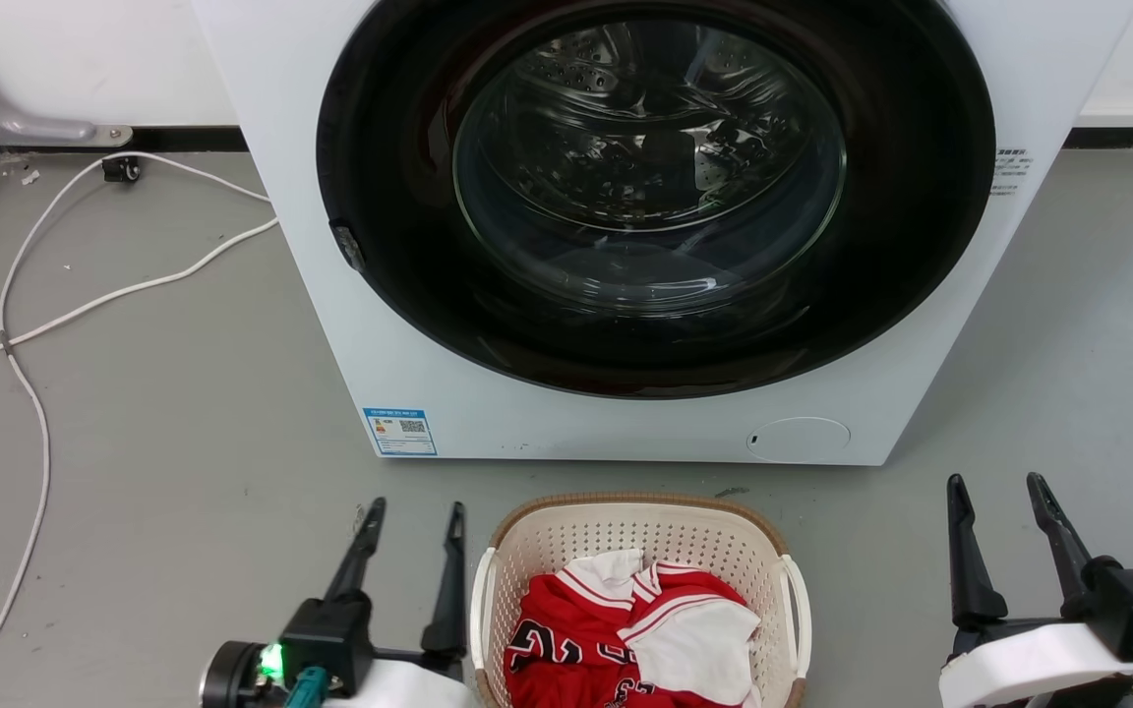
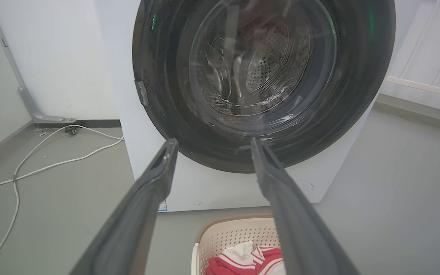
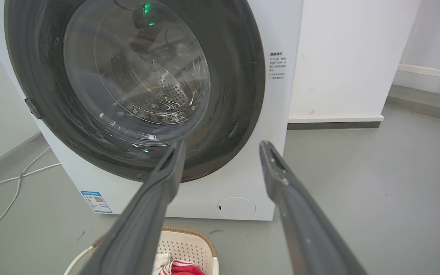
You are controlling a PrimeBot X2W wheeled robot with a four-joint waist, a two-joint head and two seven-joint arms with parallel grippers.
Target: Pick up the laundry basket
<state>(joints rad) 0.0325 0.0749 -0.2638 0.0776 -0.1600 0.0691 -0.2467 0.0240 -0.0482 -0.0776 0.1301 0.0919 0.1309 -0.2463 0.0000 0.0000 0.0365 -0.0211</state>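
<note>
Open floor [image 1: 183, 442] both sides, washing machine [image 1: 330, 295] just beyond laundry basket [image 1: 566, 541]. Left gripper [image 1: 416, 506] beside it, right gripper [image 1: 996, 482] well apart; both spread, empty.

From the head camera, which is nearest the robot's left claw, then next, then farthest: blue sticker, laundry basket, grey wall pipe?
1. laundry basket, beside the left gripper, on its right.
2. blue sticker, just ahead, low on the washer.
3. grey pipe, far off at the back-left.

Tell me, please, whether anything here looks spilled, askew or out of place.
Nothing serious. The laundry basket stands upright on the floor before the washing machine, its clothes inside. Only the loose white cable trailing over the floor left of the machine looks untidy.
</note>
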